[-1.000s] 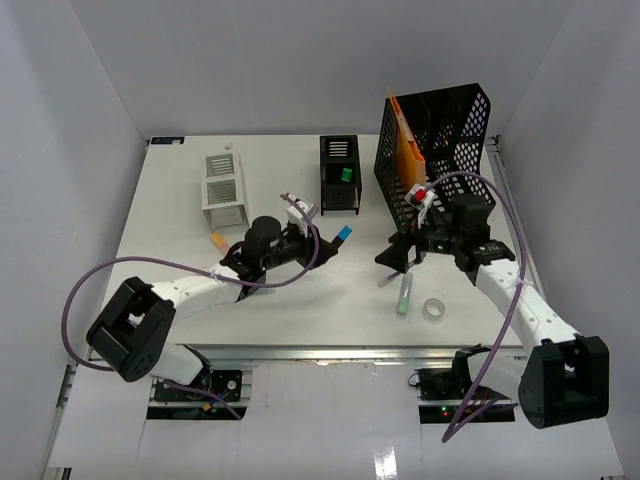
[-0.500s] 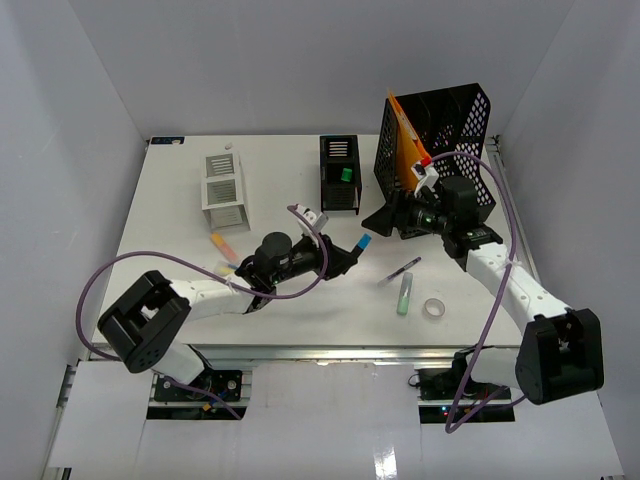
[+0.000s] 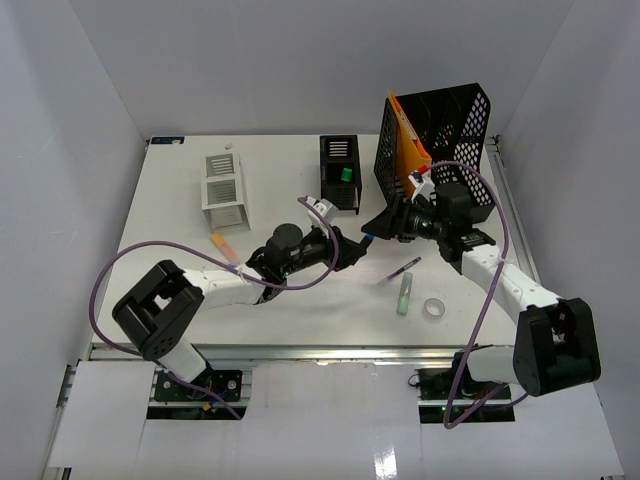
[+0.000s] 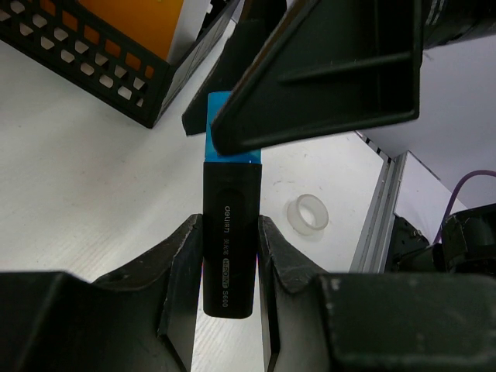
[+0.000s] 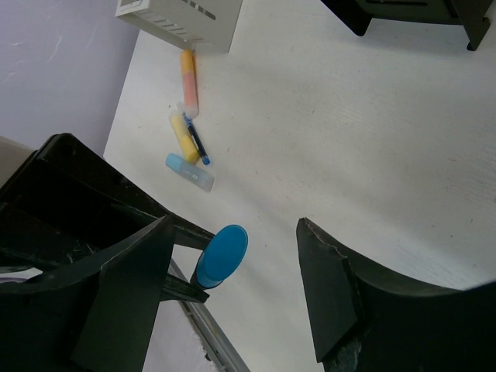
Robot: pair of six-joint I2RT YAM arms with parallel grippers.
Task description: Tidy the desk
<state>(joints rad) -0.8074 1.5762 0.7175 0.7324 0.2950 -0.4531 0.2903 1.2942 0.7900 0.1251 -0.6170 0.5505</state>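
The pale grey walls (image 3: 90,80) close in on three sides, matte and bare. Below them the desk (image 3: 170,200) fills the floor of the booth: a flat white rectangle, faintly scuffed, with a metal rail (image 3: 300,351) along the near edge.

At its far right stands a tall black mesh file basket (image 3: 450,135), with an orange folder (image 3: 404,140) leaning inside it. A white perforated organizer (image 3: 224,190), boxy and two-tiered, stands far left, and a smaller black mesh cup (image 3: 338,190) sits between them with something green in it.

Over the middle of the desk the two arms meet. The left gripper (image 4: 229,232) is clamped on a highlighter (image 4: 230,271), a smooth black plastic barrel (white lettering runs down it) with a blue cap pointed at the other arm. The right gripper (image 5: 232,232) has its hard black fingers spread wide on either side of that cap. Whether one of them touches it I cannot tell.

Near the right arm lie a green marker (image 3: 404,293), a slim purple pen (image 3: 403,269) and a translucent ring of tape (image 3: 434,309). By the white organizer, an orange marker (image 5: 187,77), a yellow one (image 5: 184,133) and a light blue one (image 5: 190,171) lie close together.
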